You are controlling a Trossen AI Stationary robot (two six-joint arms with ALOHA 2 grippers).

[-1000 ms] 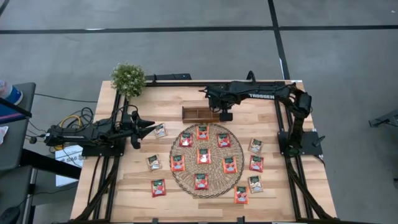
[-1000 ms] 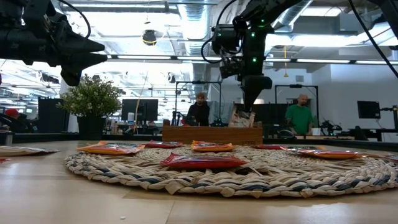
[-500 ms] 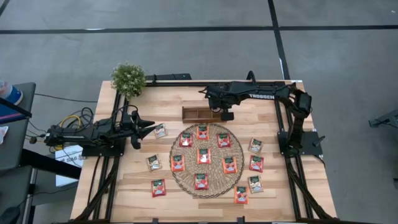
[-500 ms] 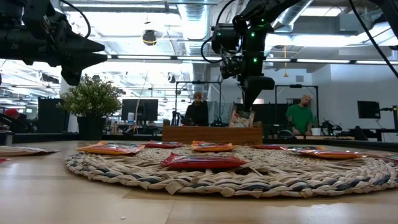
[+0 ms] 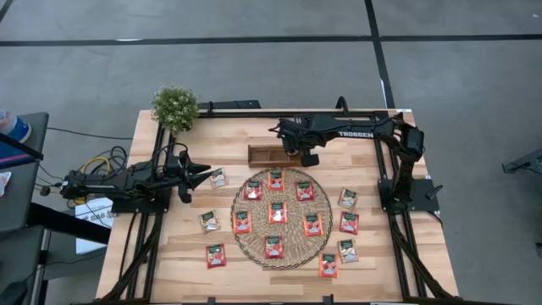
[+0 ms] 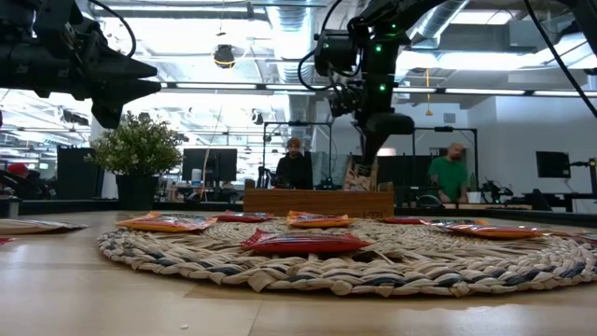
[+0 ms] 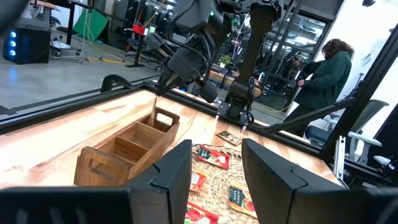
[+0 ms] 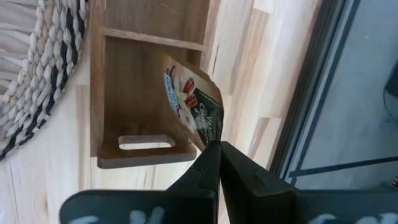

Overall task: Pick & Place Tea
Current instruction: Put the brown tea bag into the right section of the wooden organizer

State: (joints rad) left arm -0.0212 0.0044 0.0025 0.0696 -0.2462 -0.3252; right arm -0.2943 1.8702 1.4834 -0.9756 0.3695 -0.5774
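Observation:
Red-orange tea sachets (image 5: pixel 277 212) lie flat on the round woven mat (image 5: pixel 292 259), and more lie on the table to its left (image 5: pixel 216 255) and right (image 5: pixel 348 223). My right gripper (image 5: pixel 309 158) hangs over the right end of the brown wooden tray (image 5: pixel 269 154), shut on one sachet (image 8: pixel 193 106) with a pale printed face. In the low view that sachet (image 6: pixel 359 175) dips behind the tray's wall (image 6: pixel 317 203). My left gripper (image 7: pixel 217 180) hovers open above the table's left side, near a pale sachet (image 5: pixel 218 177). My right gripper pinches the sachet between its two fingers (image 8: pixel 208 163) at its top edge (image 8: pixel 211 138), coming from above and pointing down. The sachet hangs tilted below the fingers, its lower end inside the tray's end compartment (image 8: pixel 134 93). Whether it touches the compartment floor cannot be told.
A small potted plant (image 5: pixel 174 108) stands at the table's far left corner. Black arm frames run along both sides (image 5: pixel 398 182). Cables (image 5: pixel 100 161) lie off the left edge. People stand in the room beyond the table (image 6: pixel 297 168) (image 6: pixel 453 173) (image 7: pixel 323 68).
My right gripper, still shut on the sachet, has shifted slightly toward the table's left over the tray's right end, and its wrist has turned a little. The sachet has moved with it. The left arm has kept still.

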